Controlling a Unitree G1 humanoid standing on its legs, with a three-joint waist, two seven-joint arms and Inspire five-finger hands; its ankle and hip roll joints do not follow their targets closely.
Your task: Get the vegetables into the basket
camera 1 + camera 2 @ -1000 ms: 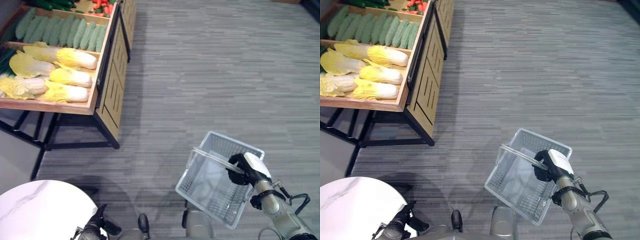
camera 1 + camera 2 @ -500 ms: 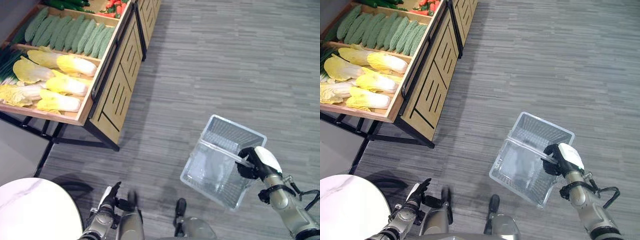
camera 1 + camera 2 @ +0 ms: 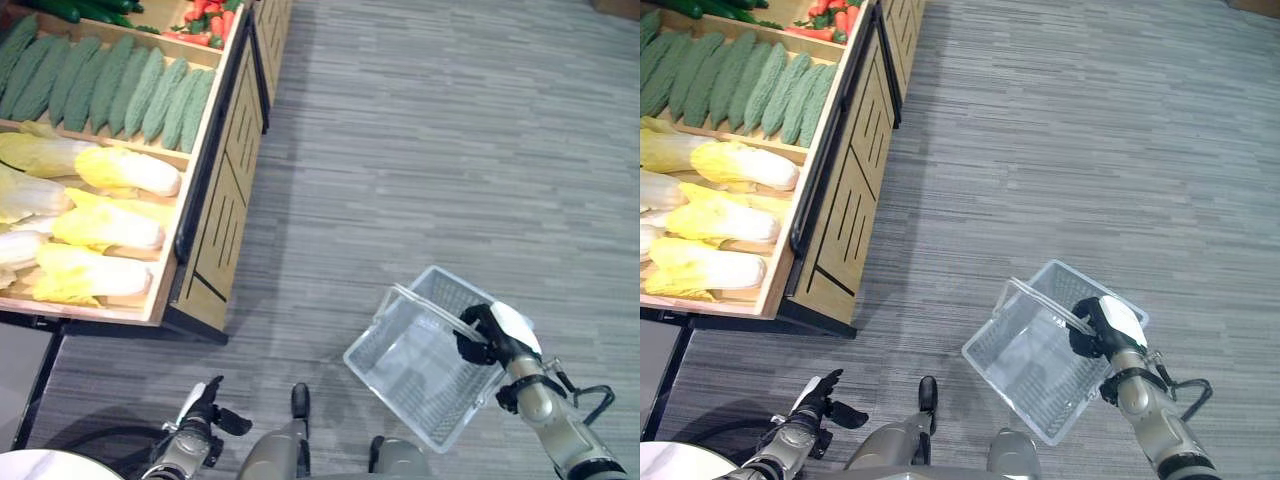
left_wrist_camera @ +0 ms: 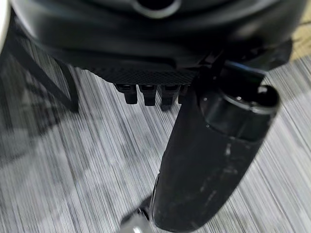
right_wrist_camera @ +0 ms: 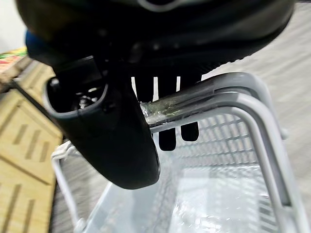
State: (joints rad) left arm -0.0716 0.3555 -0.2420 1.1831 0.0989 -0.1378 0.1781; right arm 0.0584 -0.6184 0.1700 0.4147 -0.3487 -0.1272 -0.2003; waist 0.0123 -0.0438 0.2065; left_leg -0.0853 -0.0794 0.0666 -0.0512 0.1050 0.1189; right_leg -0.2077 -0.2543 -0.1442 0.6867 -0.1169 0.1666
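My right hand (image 3: 488,334) is shut on the handle (image 5: 194,99) of a grey mesh basket (image 3: 415,372), which hangs tilted and empty over the floor at the lower right. The thumb (image 5: 112,141) closes over the bar from one side and the fingers curl round it from the other. Vegetables lie on a wooden stand at the left: pale yellow cabbages (image 3: 110,225), bumpy green gourds (image 3: 110,85), dark cucumbers (image 3: 70,10) and red ones (image 3: 200,18) at the back. My left hand (image 3: 203,404) hangs low at the bottom left, open and holding nothing, well short of the stand.
The stand (image 3: 215,200) has a wooden slatted side and a black metal frame, its corner near the view's lower left. Grey striped carpet (image 3: 450,150) spreads wide to the right of it. A white round table's edge (image 3: 25,468) peeks in at the bottom left corner.
The camera has swung, so the stand sits closer at the left and the white table has almost slid out. The basket stays in my right hand; the left hand stays low.
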